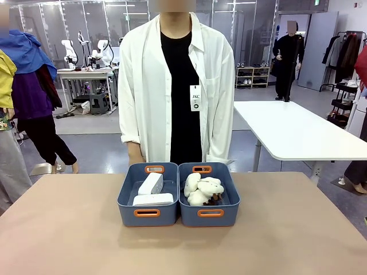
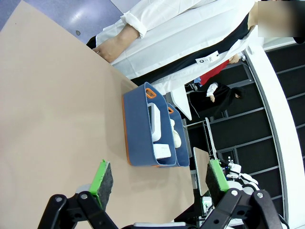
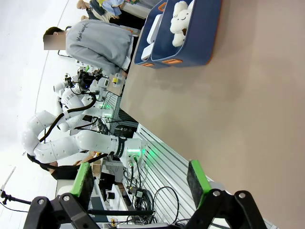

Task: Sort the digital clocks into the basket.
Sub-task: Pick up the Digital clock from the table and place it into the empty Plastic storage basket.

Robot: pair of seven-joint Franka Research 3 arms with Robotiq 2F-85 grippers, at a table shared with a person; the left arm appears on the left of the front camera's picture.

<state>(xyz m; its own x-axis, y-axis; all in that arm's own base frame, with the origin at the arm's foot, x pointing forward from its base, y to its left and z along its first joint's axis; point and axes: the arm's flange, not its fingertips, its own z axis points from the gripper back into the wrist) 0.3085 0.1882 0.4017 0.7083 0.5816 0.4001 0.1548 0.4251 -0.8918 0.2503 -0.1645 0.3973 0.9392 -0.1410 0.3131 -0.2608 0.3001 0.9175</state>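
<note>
Two white digital clocks lie in the left blue basket (image 1: pixel 125 200): one (image 1: pixel 151 183) tilted toward the back, the other (image 1: pixel 153 199) flat near the front. In the left wrist view the same basket (image 2: pixel 136 125) holds a clock (image 2: pixel 155 123), far ahead of my left gripper (image 2: pixel 159 179), whose green-padded jaws stand wide open and hold nothing. My right gripper (image 3: pixel 141 179) is open too, well back from the basket (image 3: pixel 143 50), where a white clock (image 3: pixel 153 32) shows.
A second blue bin (image 1: pixel 231 200) beside the first holds cream plush toys (image 1: pixel 202 189). A person in a white shirt (image 1: pixel 175 86) stands at the table's far edge. Bare brown tabletop (image 1: pixel 69 229) surrounds the bins. A white table (image 1: pixel 298 129) stands behind on the right.
</note>
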